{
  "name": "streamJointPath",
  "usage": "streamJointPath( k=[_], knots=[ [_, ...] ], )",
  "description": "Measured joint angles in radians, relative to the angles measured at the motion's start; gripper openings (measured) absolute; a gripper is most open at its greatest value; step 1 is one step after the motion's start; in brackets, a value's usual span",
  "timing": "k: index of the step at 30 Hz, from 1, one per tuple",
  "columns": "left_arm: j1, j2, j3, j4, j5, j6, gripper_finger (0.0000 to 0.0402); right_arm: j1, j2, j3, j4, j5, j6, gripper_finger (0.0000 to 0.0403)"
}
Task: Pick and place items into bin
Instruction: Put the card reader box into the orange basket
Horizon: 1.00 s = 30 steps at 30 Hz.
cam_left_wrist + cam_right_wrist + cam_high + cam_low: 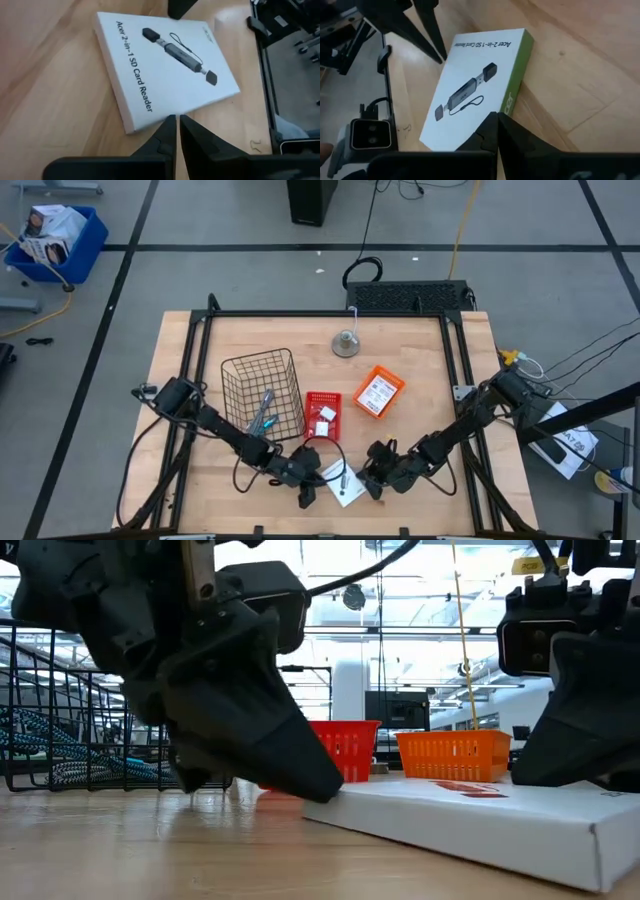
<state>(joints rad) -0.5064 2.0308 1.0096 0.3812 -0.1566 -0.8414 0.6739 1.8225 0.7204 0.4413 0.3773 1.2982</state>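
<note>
Blue-handled tool (263, 414) already lies in wire basket (262, 361), but SD card reader box (343, 484) sits flat on table (420, 370) between left gripper (306, 496) and right gripper (371, 488), both w/ fingers together, holding nothing.

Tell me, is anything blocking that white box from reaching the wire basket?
Nothing lies on the wood between the white box and the wire basket, but the left gripper sits beside the box on the basket's side.
</note>
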Motion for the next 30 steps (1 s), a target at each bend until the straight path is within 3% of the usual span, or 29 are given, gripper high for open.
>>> streamJointPath(
  k=[12, 17, 30],
  knots=[
    [-0.007, 0.053, 0.004, 0.005, -0.046, -0.049, 0.0030, 0.000, 0.003, 0.015, 0.001, 0.001, -0.018, 0.0000],
    [-0.005, 0.057, 0.009, 0.060, -0.045, -0.053, 0.0030, 0.000, 0.011, 0.023, 0.105, -0.011, -0.082, 0.0000],
    [-0.011, 0.061, 0.051, -0.018, -0.028, -0.028, 0.0030, 0.019, -0.001, 0.025, 0.124, 0.011, -0.108, 0.0000]
  ],
)
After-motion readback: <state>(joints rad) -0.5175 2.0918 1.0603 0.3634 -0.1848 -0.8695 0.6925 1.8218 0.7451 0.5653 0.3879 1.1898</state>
